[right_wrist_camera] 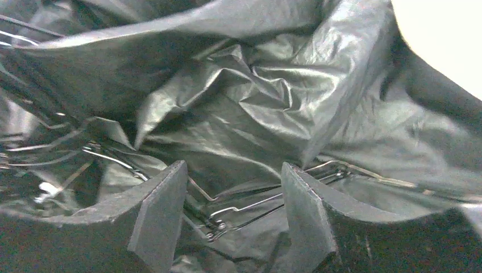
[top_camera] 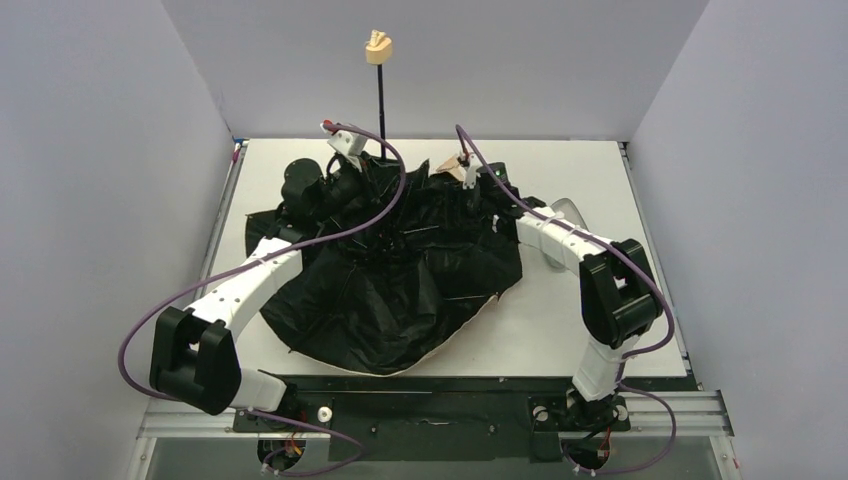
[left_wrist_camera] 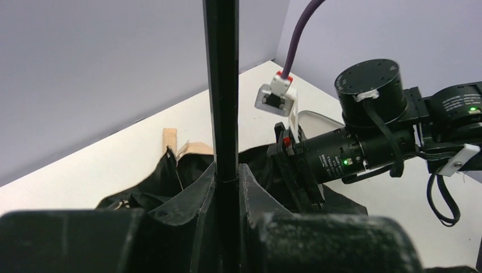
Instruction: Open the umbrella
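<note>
A: What do you have on the left?

B: My left gripper (left_wrist_camera: 227, 185) is clamped around the shaft (left_wrist_camera: 221, 85), about midway up.

A: And the umbrella (top_camera: 400, 290)?

B: It lies upside down in the middle of the table (top_camera: 590, 330). The canopy (top_camera: 330, 310) is spread out but rumpled, black lining up, with a peach edge showing at the near side. The shaft stands upright, with the tan handle (top_camera: 378, 47) at the top.

A: Right side?

B: My right gripper (right_wrist_camera: 233, 196) hangs over the far right part of the canopy. Its fingers (right_wrist_camera: 162, 210) are parted and pinch nothing. Creased lining and thin ribs (right_wrist_camera: 341, 168) lie beneath and between them.
</note>
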